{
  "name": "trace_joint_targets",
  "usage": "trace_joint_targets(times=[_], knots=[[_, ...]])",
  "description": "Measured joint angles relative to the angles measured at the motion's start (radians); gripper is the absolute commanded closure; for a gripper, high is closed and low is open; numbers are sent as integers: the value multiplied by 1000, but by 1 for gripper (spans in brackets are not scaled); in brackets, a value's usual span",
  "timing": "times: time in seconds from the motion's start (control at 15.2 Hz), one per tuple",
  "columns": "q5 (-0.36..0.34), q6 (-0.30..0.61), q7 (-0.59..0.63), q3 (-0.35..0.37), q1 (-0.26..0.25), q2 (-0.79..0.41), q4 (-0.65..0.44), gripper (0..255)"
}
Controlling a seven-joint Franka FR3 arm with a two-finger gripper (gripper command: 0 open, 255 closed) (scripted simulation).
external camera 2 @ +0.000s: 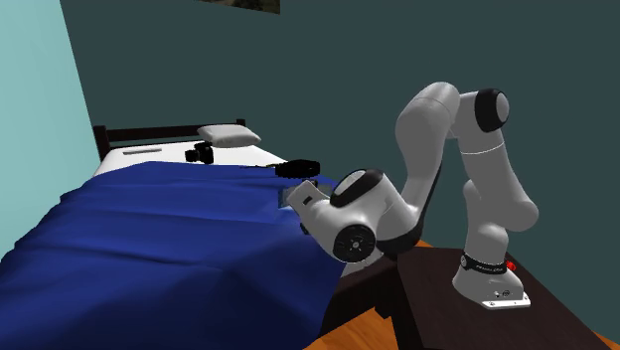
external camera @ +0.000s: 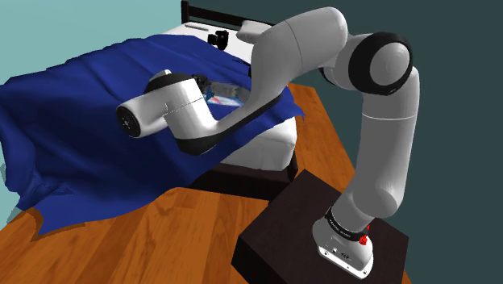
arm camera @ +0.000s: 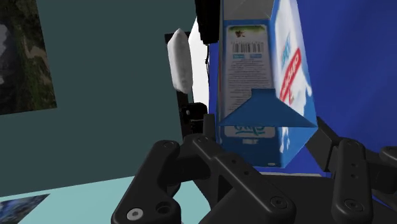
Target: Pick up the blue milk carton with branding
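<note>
Shoulder view: a bed with a white mattress and a dark headboard takes up most of the scene. A rumpled deep-blue blanket covers it and spills over the edge down to the wooden floor. The arm rises from its dark stand beside the bed, then bends down and out over the blanket. Its pale forearm hides most of what lies under the hand. Dark teal walls close in behind the bed. A white pillow lies at the headboard end, with a small black object just beside it on the bare sheet, well apart from the hand.

The milk carton is blue, with a gabled fold. One face carries a white panel with a barcode and fine print, and another carries a red-and-white label. White lettering runs near its end. It sits over the blue blanket at the hand, and a sliver of it shows past the wrist.

The fingers are spread to the carton's width, one lying against each side, and they clasp its near end between them.
</note>
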State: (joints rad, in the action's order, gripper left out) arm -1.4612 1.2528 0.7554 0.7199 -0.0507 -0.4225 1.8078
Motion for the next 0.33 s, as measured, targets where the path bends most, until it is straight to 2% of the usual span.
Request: trace_joint_targets(times=[0.33], knots=[[8,-2,-44,8,7,35,-14,255]])
